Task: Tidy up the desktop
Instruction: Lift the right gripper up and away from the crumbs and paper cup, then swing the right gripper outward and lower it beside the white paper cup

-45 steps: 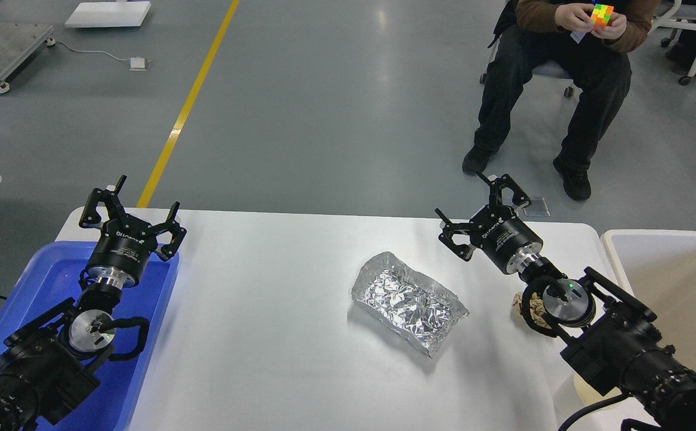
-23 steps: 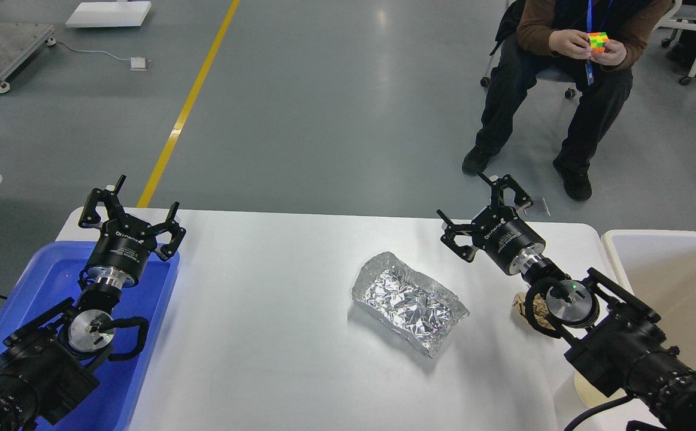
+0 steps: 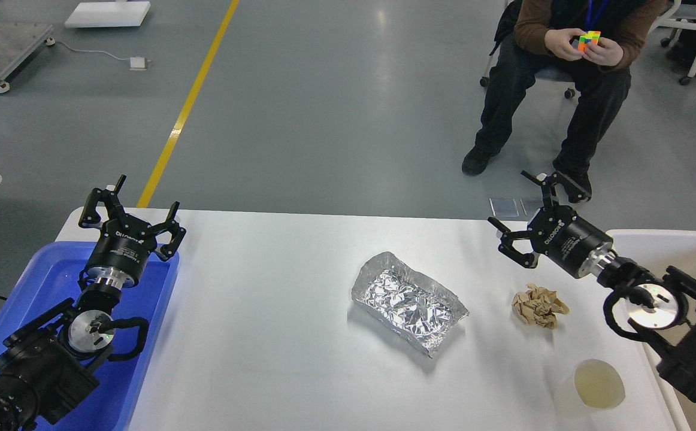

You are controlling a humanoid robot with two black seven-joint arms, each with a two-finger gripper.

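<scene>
The white desktop (image 3: 276, 335) holds a crumpled silver foil tray (image 3: 408, 302) at its middle, a crumpled brown paper ball (image 3: 539, 306) to the right of it, and a translucent plastic cup (image 3: 592, 389) near the front right corner. My left gripper (image 3: 129, 206) is open and empty above the far end of the blue tray (image 3: 36, 281). My right gripper (image 3: 524, 206) is open and empty over the desktop's far right edge, above and behind the paper ball.
A cream-white bin (image 3: 689, 251) stands at the right of the desktop, partly behind my right arm. A seated person (image 3: 563, 78) holds a colour cube beyond the table. A yellow floor line (image 3: 186, 108) runs off at the back left.
My right arm has swung to the right, toward the bin, and uncovered the paper ball and the cup. The left arm has not moved.
</scene>
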